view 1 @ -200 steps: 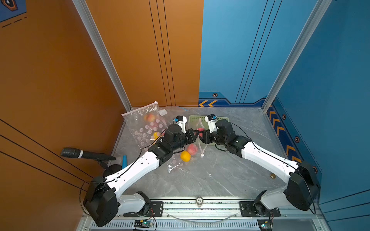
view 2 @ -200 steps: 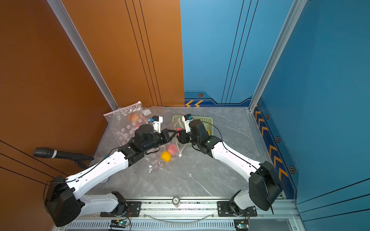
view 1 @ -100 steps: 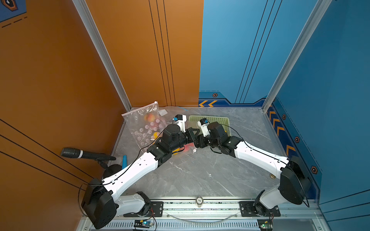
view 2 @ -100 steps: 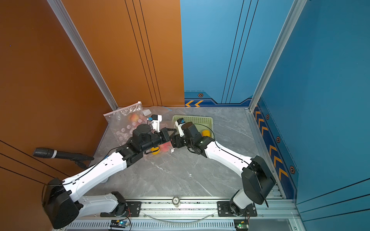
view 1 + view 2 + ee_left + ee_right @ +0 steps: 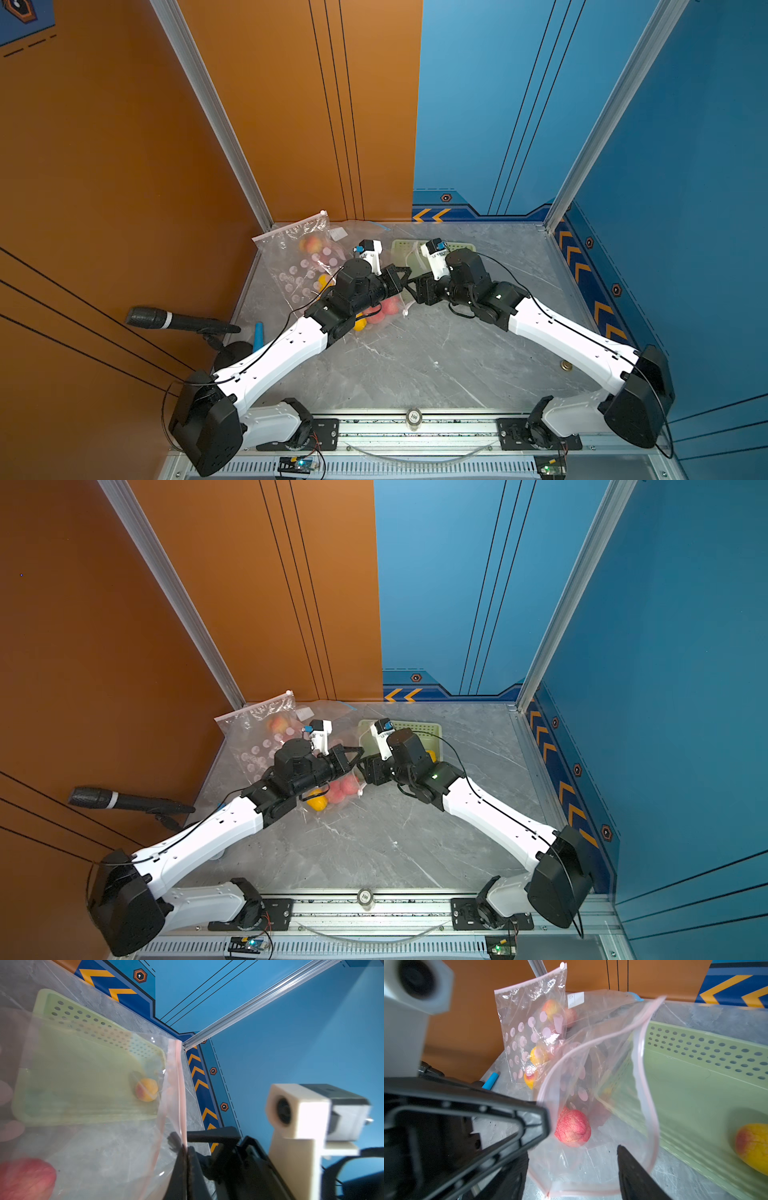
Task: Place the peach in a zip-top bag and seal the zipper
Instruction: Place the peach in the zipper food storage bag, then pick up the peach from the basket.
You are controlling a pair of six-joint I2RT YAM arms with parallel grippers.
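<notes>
A clear zip-top bag [image 5: 591,1088] with a pink zipper rim lies open-mouthed between the two arms. A red-pink peach [image 5: 572,1128] rests inside it, seen too in both top views [image 5: 387,308] [image 5: 344,789], with a yellow fruit [image 5: 318,804] beside it. My left gripper [image 5: 186,1152] is shut on the bag's rim and holds one side of the mouth up [image 5: 400,277]. My right gripper [image 5: 573,1153] is open at the mouth, with one finger [image 5: 631,1169] inside the rim; it grips nothing [image 5: 417,286].
A pale green perforated tray [image 5: 695,1076] with another peach [image 5: 752,1147] stands at the back [image 5: 428,729]. A second bag of peaches [image 5: 305,257] leans in the back left corner. A microphone [image 5: 166,320] and a blue stick [image 5: 258,334] lie at the left.
Both arms and the bag have shifted only a little. The right gripper has opened wider and now sits at the bag's mouth; the left stays shut on the rim.
</notes>
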